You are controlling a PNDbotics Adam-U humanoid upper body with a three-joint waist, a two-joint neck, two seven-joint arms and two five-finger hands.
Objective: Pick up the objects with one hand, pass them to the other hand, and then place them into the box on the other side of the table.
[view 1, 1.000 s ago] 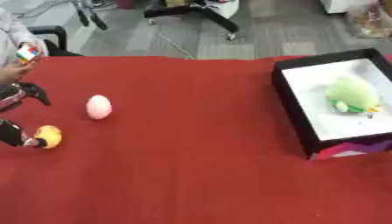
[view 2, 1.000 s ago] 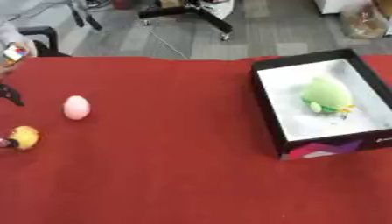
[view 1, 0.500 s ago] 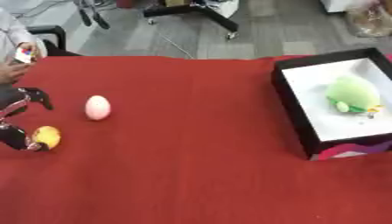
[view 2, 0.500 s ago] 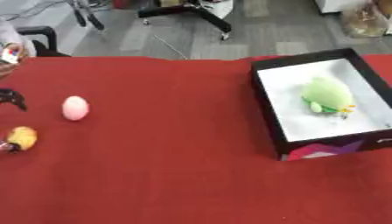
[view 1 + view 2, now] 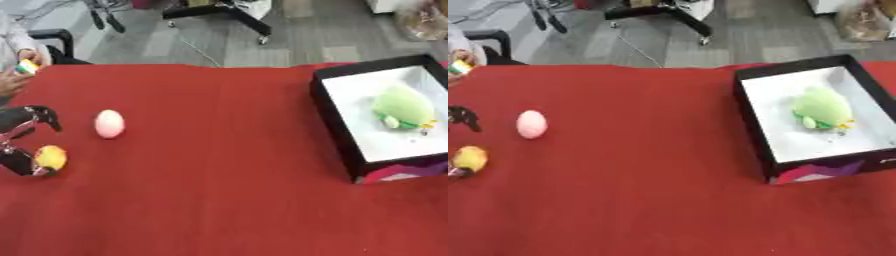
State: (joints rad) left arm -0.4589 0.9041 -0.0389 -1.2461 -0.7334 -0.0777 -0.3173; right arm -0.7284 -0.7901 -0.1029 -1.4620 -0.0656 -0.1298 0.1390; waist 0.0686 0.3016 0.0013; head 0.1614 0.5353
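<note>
— We have the small round yellow object (image 5: 50, 157) at the near left edge of the red cloth-covered worktop (image 5: 219, 190), and our black left hand (image 5: 19, 145) is around it. How do we close this step well?

— We curl the fingers (image 5: 16, 161) evenly round the yellow thing, seat it against the palm, then lift straight up so it does not roll away. The fingers appear bent beside and under it, touching it, though much of the hand is cut off by the view's edge.

— And the pose?

— The hand comes in low from the left, one dark finger arching above towards the pale pink egg-shaped object (image 5: 108, 123), which lies just beyond, apart from the hand.

— Farther off?

— The black-walled box with a white floor (image 5: 750, 117) sits well across on the right, already holding a soft green plush toy (image 5: 822, 108). Our right hand does not show.
</note>
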